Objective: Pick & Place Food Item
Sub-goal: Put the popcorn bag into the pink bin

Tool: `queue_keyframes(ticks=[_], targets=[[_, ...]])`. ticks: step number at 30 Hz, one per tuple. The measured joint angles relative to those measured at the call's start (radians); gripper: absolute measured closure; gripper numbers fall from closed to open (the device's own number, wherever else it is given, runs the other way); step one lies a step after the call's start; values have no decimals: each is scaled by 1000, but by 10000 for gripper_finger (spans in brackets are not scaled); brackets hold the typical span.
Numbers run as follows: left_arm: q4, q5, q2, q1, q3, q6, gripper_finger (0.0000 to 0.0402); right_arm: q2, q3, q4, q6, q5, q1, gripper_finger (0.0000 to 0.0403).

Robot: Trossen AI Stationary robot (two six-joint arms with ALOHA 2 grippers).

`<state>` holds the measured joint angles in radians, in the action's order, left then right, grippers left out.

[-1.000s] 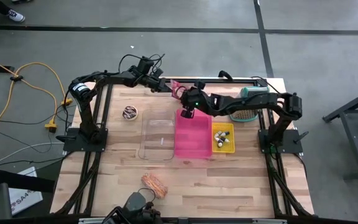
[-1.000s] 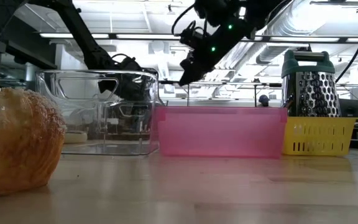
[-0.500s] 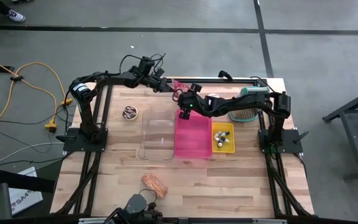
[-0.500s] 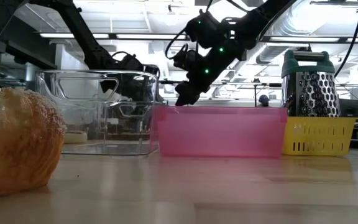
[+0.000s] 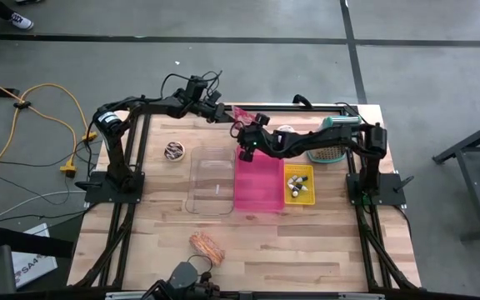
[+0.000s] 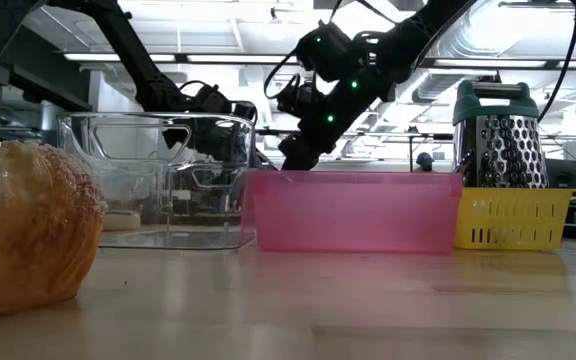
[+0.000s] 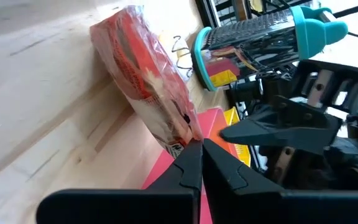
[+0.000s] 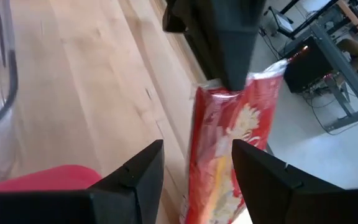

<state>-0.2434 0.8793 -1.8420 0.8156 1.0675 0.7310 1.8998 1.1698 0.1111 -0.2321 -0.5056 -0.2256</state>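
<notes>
A red printed food packet (image 5: 238, 115) hangs over the table's far edge, beside the far end of the pink bin (image 5: 258, 182). My left gripper (image 7: 199, 152) reaches in from the left and is shut on the packet (image 7: 145, 74). My right gripper (image 8: 197, 149) comes from the right just above the pink bin's far wall (image 6: 348, 185). It is open, with a finger on either side of the packet's free end (image 8: 229, 162). A bread loaf (image 5: 207, 246) lies near the table's front edge. My left gripper pinches one narrow end of the packet (image 7: 182, 134) between its two shut fingers, which come nearly level from the table's left. The packet juts out beyond the fingertips, clear of the table. Whether my right gripper touches the packet I cannot tell.
A clear plastic tub (image 5: 211, 185) stands left of the pink bin. To the bin's right is a yellow basket (image 5: 300, 183) with small items. A teal-topped grater (image 5: 330, 137) stands at the far right. A small bowl (image 5: 174, 150) sits left of the tub.
My right gripper has come down and a little toward the table's left, from well above the pink bin to just over its far wall, around the packet's free end. My left gripper and the packet have stayed where they were.
</notes>
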Motion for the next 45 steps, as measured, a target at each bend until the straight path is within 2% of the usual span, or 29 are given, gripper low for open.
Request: queue_keyframes(ticks=[13,29,33,41,45], targets=[[-14,-17,0,-23,0,3,401,38,0,67,-2,-69,-10,225],[-58,-16,0,-43,0,24,401,38,0,66,-1,-58,-45,229],[-61,-14,0,-44,0,27,401,38,0,65,0,-33,-45,264],[-61,-13,0,-44,0,29,401,38,0,66,-1,-19,-45,384],[-60,-13,0,-44,0,29,401,38,0,66,-5,-19,-43,390]])
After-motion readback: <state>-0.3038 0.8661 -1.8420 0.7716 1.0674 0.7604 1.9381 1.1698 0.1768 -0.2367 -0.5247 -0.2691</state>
